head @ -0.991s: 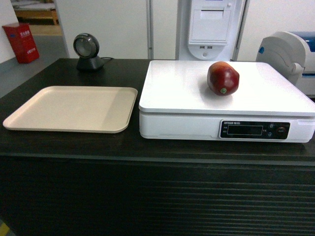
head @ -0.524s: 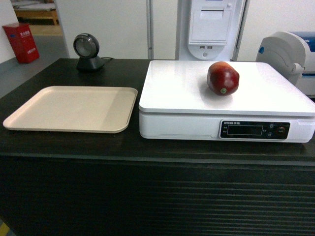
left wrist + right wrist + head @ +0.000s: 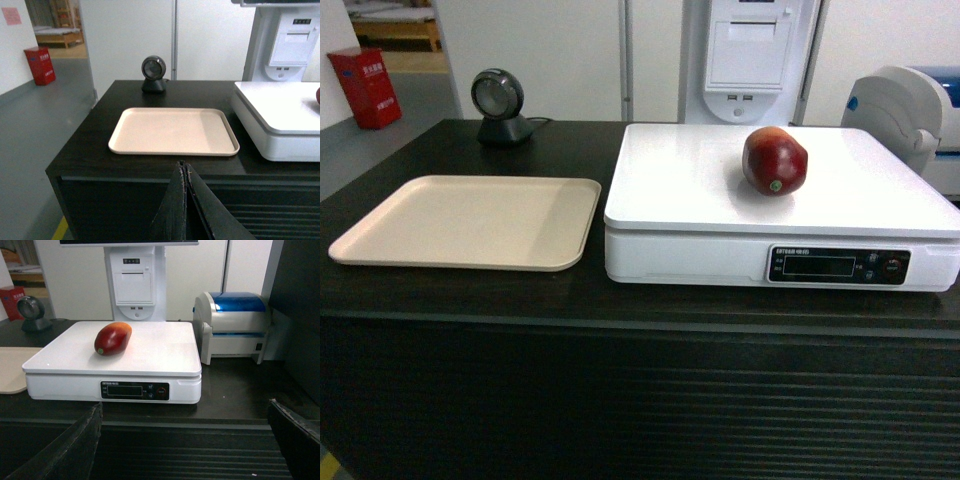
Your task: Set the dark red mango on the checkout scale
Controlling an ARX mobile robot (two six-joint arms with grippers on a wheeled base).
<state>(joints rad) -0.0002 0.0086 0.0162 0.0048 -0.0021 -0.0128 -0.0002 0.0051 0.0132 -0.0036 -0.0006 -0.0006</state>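
Shop checkout: scale, barcode scanner, receipt printer

Scale display text perhaps unreadable

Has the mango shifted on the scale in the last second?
No. The dark red mango sits at the same spot on the scale, above its display strip. Everything slid slightly right together, so the head camera moved, not the fruit.

A flat beige tray lies bare on the dark countertop. Behind it stands a round black barcode scanner. A red box sits on the floor far left, a white-and-blue printer far right.
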